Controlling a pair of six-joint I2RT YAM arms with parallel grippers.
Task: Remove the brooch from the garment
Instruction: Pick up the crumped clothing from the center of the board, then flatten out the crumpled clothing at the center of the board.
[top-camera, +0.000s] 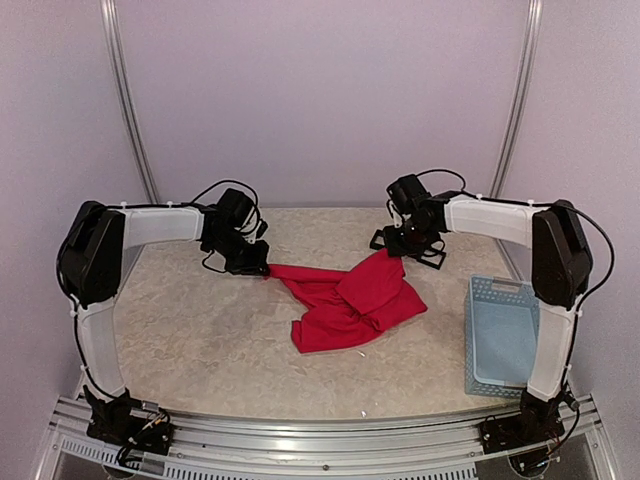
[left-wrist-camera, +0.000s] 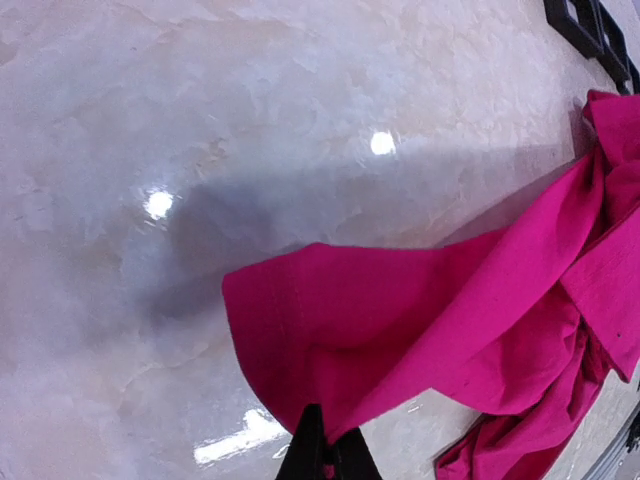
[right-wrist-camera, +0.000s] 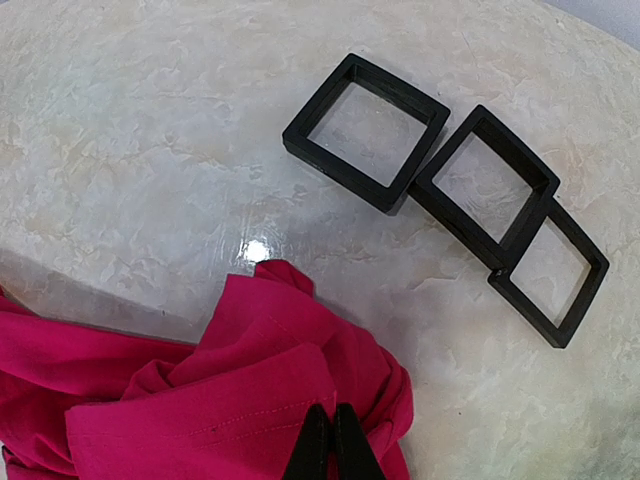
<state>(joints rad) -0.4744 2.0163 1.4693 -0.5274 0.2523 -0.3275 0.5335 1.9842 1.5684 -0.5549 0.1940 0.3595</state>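
I hold the crumpled bright red fabric garment mid-table. The left gripper is pinched tight on its 10 o'clock corner and the right gripper is clamped on its 1 o'clock fold. No brooch shows, so next I'd spread the cloth to expose it.

I see open table left of and in front of the garment. Three linked black frames lie just behind its right end, and the basket blocks the near right side.
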